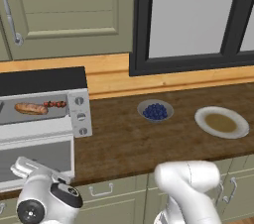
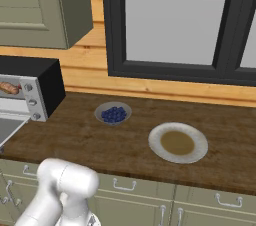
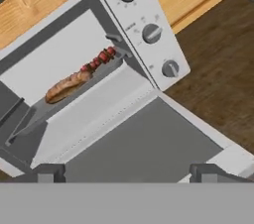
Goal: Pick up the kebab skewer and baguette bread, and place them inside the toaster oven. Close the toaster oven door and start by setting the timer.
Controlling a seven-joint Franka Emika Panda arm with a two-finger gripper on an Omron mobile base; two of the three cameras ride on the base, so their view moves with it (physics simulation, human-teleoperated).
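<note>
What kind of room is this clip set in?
A rendered home kitchen, by the look of it: a wooden counter with cabinets beneath, a toaster oven standing open with food inside, and a bowl of blueberries beside a plate under a window.

The boxy silver-grey toaster oven with a black top (image 1: 44,100) runs off the left edge in both base views; its lowered glass-windowed door (image 3: 144,143) is cropped at the hand view's bottom.
</note>
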